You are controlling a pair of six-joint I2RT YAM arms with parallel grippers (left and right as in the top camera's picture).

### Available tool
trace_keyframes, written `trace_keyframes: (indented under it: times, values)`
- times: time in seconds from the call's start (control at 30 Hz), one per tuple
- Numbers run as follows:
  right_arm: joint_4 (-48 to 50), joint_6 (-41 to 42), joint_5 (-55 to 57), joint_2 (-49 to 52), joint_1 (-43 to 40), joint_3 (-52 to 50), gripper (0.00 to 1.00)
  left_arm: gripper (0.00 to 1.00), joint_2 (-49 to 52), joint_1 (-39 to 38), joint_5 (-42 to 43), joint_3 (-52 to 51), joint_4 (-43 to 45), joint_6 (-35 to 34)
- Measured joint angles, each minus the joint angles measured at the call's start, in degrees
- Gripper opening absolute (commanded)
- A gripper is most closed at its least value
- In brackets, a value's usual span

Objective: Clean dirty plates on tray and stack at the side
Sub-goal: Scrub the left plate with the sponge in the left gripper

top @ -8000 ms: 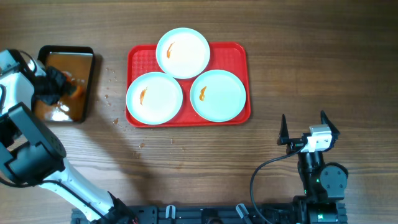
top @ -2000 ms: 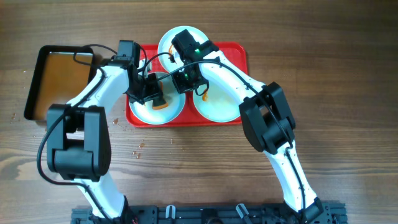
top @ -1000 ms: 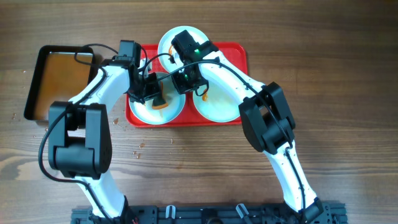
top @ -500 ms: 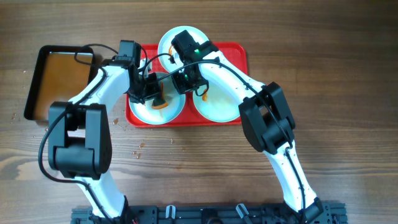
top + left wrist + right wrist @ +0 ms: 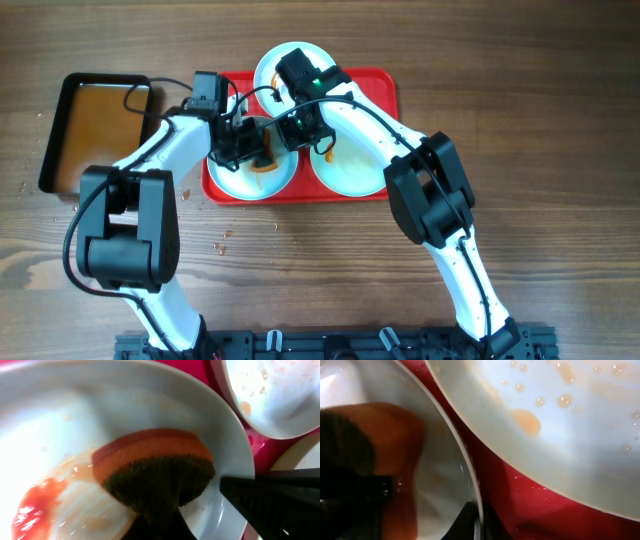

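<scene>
- red tray (image 5: 385, 88) sits at the back centre of the wooden table (image 5: 520, 120), with all three plates on it
- front-left plate (image 5: 230, 180) is in the tray's front-left part, and both arms meet over it
- back plate (image 5: 268, 72) is at the tray's rear edge, partly under the right arm
- front-right plate (image 5: 352, 165) has an orange smear near its left rim and nothing touches it
- left gripper (image 5: 255, 150) is clamped tight on a sponge (image 5: 263, 162), which is orange with a dark green scouring side
- left wrist view: sponge (image 5: 150, 467) is pressed onto the inside of the front-left plate (image 5: 100, 405), near its right rim
- red sauce smear (image 5: 32, 510) lies on that plate beside the sponge, with a wet streak between them
- a dark finger lies at that plate's right rim in the left wrist view; can't tell which gripper it belongs to
- right gripper (image 5: 297, 130) is at the front-left plate's back-right rim, jaws closed on the rim
- right wrist view: right gripper (image 5: 475, 519) has the thin plate edge (image 5: 470, 475) pinched between its fingertips
- the sponge (image 5: 390, 445) shows as a blurred orange mass inside that plate
- a neighbouring plate (image 5: 570, 435) carries orange droplets and a red strip of tray (image 5: 510, 490) runs between the two; can't tell which plate it is
- black pan (image 5: 48, 140) of brownish water sits left of the tray, apart from it
- small crumbs or drops (image 5: 225, 235) are on the table in front of the tray
</scene>
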Motion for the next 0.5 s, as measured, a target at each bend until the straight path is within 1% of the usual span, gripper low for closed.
trace_keyframes:
  times: [0.1,0.2,0.3,0.47,0.5]
  values:
    - [0.0,0.0,0.0,0.0,0.0,0.0,0.07,0.04,-0.9,-0.1,0.5,-2.4,3.7,-0.2]
    - [0.0,0.0,0.0,0.0,0.0,0.0,0.07,0.04,-1.8,-0.5,-2.3,-4.0,5.0,-0.2]
    - [0.0,0.0,0.0,0.0,0.0,0.0,0.07,0.04,-3.0,-1.6,-10.1,-4.0,1.9,-0.2]
    - [0.0,0.0,0.0,0.0,0.0,0.0,0.07,0.04,-4.2,-2.0,-23.8,-3.8,-2.6,4.0]
    - [-0.1,0.0,0.0,0.0,0.0,0.0,0.07,0.04,-4.3,-2.0,-25.3,-3.8,-3.0,4.3]
